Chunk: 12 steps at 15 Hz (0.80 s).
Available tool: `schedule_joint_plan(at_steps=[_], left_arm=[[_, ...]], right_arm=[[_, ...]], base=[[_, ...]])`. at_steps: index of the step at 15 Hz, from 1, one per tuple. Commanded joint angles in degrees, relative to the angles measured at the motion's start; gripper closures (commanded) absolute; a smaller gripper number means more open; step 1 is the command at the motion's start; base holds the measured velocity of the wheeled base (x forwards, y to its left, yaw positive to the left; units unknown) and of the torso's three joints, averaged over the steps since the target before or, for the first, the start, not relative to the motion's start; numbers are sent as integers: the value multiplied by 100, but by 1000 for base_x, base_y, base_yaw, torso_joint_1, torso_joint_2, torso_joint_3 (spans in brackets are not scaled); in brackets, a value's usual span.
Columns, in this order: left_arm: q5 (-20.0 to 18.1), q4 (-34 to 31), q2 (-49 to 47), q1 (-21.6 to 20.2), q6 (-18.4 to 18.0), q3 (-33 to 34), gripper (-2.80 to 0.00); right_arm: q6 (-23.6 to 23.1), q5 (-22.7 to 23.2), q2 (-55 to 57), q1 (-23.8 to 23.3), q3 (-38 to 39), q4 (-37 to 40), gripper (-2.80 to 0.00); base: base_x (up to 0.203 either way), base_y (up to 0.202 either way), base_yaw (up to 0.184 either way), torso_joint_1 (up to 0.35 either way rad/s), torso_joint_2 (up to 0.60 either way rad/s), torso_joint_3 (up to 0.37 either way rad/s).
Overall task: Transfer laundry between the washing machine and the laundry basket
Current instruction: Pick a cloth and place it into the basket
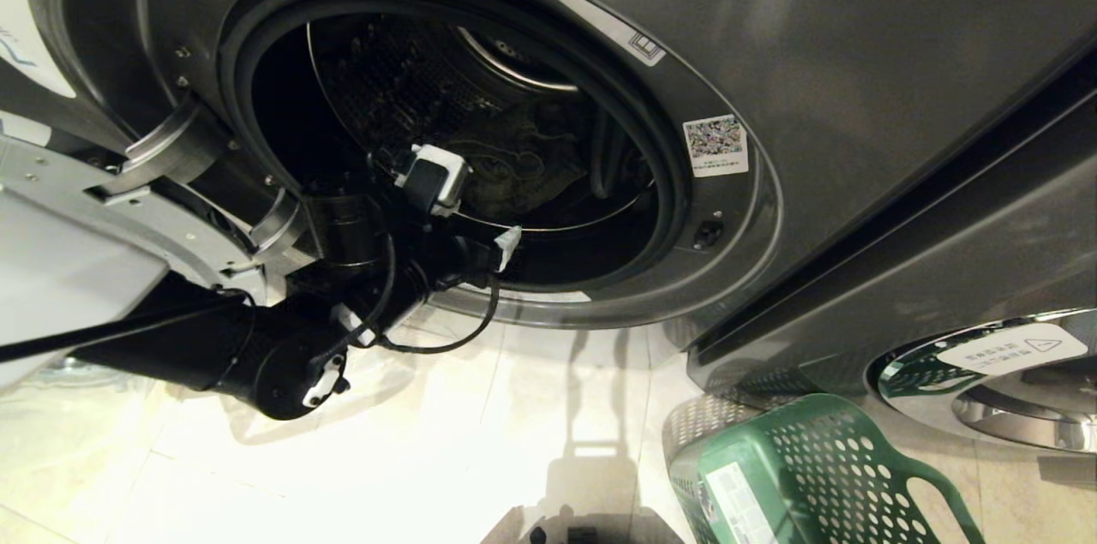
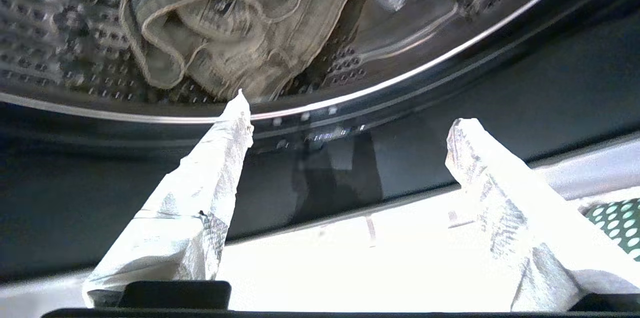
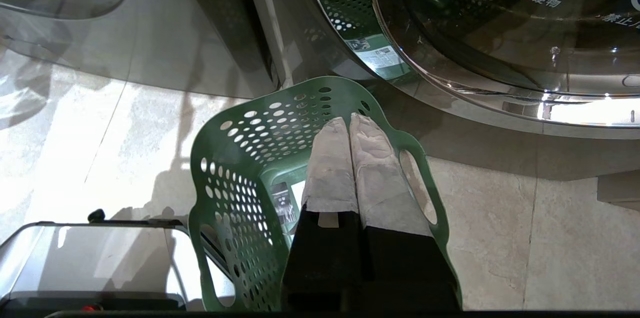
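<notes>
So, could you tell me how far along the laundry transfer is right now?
Done: the washing machine door is open. In hand: the left gripper, open and empty, is at the drum opening, pointing at the beige garment inside. Left: grasping it and moving it to the green basket, which looks empty; the right gripper hangs shut above it.

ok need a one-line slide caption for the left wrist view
Open left gripper at the washing machine's door opening, aimed at a crumpled beige garment lying in the perforated drum.

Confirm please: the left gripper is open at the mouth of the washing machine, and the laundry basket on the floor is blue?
The colour is wrong. The laundry basket on the floor is green, as the right wrist view shows. The rest holds: the left gripper is open at the mouth of the washing machine.
</notes>
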State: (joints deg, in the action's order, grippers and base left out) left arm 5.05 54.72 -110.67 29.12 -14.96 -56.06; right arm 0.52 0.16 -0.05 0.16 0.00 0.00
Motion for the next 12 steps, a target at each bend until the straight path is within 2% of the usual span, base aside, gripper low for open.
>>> schedule_joint_plan(at_steps=[1,3,7,12], left_arm=[[13,84,46,-3,-16,153,-280],[5,157,46,-3,-16,246,-280],[5,241,24,-3,-7,298,-280],[-4,264,4,-6,7,447,-280]], right_arm=[[0,2,5,2,0,0,0],[0,2,5,2,0,0,0],[0,2,5,2,0,0,0],[0,2,5,2,0,0,0]], base=[[0,0,0,0,0,0],[0,0,0,0,0,0],[137,0,0,3,3,4],[0,0,0,0,0,0]])
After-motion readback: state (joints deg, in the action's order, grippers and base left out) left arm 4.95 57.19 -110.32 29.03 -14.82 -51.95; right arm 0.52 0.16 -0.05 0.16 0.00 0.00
